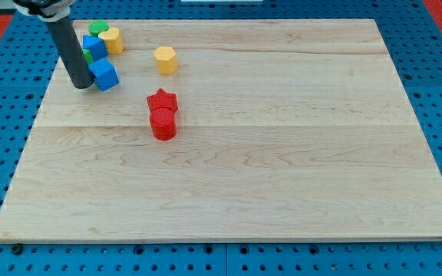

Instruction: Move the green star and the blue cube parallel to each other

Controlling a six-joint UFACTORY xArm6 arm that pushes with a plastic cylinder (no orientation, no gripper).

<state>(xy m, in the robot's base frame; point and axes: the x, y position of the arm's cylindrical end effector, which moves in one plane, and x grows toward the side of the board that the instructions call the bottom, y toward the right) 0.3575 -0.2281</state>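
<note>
My tip (pixel 81 87) rests on the board near its top left corner. A blue cube (pixel 105 75) lies right against the tip on the view's right. Above it sits a second blue block (pixel 94 47). A sliver of a green block (pixel 89 57) shows between that block and the rod; its shape is hidden. Another green block (pixel 97 28) lies at the board's top edge, and I cannot make out its shape.
A yellow block (pixel 113 40) sits right of the upper green block. A yellow hexagonal block (pixel 165 59) lies further right. A red star (pixel 162 100) touches a red cylinder (pixel 163 125) below it. The wooden board (pixel 282 153) lies on a blue perforated table.
</note>
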